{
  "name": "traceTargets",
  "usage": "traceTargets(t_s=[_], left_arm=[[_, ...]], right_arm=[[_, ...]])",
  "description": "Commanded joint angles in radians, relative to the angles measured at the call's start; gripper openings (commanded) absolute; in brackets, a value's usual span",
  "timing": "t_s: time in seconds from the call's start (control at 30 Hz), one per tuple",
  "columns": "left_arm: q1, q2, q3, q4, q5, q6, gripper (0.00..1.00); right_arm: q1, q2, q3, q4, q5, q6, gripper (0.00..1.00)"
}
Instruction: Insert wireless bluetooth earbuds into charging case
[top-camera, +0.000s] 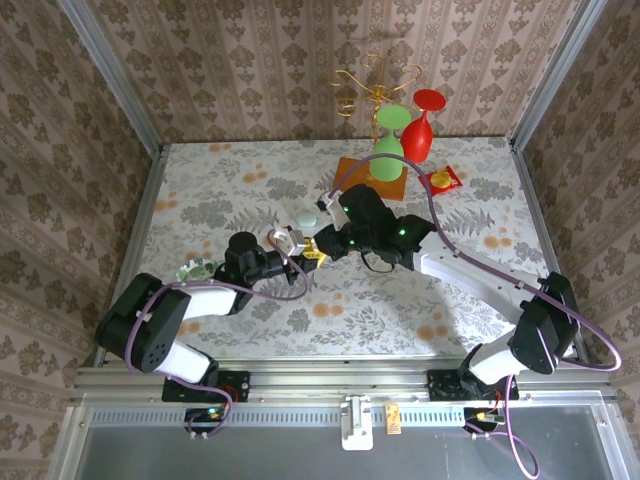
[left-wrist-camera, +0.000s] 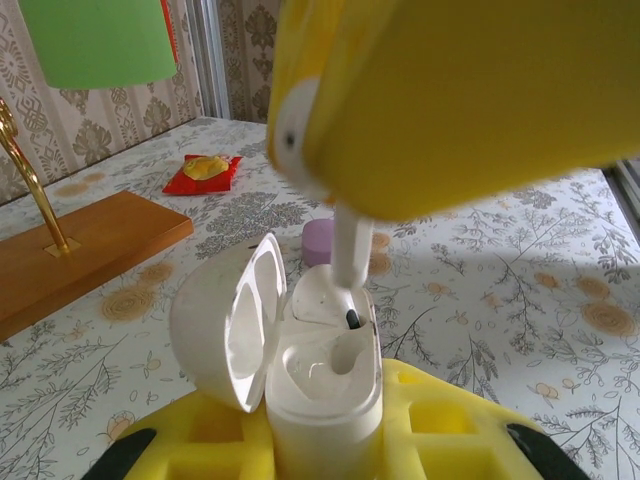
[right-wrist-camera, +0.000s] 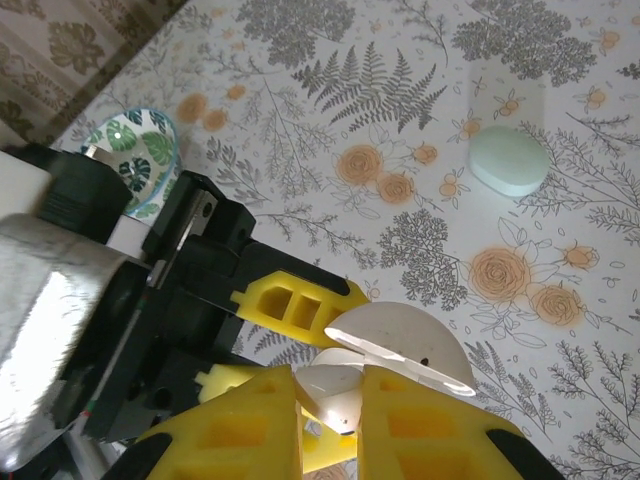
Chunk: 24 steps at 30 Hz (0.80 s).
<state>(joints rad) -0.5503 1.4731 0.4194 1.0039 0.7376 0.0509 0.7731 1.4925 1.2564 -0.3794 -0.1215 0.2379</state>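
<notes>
My left gripper (left-wrist-camera: 325, 425) is shut on the white charging case (left-wrist-camera: 325, 400), held upright with its lid (left-wrist-camera: 225, 320) swung open to the left. A white earbud (left-wrist-camera: 347, 250) hangs from my right gripper (right-wrist-camera: 330, 420), which is shut on it. Its stem tip sits in the case's far slot, while the near slot (left-wrist-camera: 320, 365) is empty. From above, both grippers meet mid-table: left gripper (top-camera: 290, 245), right gripper (top-camera: 318, 252), with the case (top-camera: 283, 238) between them. In the right wrist view the earbud (right-wrist-camera: 345, 400) shows between the yellow fingers, below and to the left of the lid (right-wrist-camera: 400, 345).
A pale green oval case (right-wrist-camera: 508, 160) lies on the table beyond the grippers. A purple case (left-wrist-camera: 318, 240) sits behind the earbud stem. At the back stand a wooden base (top-camera: 370, 178) with a gold rack, green and red glasses and a red packet (top-camera: 443, 179). A leaf-patterned dish (top-camera: 195, 270) sits by the left arm.
</notes>
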Motion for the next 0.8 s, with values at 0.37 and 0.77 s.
traceTargets(t_s=[0.37,0.77], left_arm=[[-0.007,-0.014,0.028,0.009,0.0,-0.001,0.03],[-0.008,-0.013,0.033,0.01,0.004,-0.001,0.03]], right_arm=[[0.005,0.059,0.009,-0.037,0.032,-0.074,0.16],[0.012,0.077,0.036,-0.092,0.075,-0.103,0.16]])
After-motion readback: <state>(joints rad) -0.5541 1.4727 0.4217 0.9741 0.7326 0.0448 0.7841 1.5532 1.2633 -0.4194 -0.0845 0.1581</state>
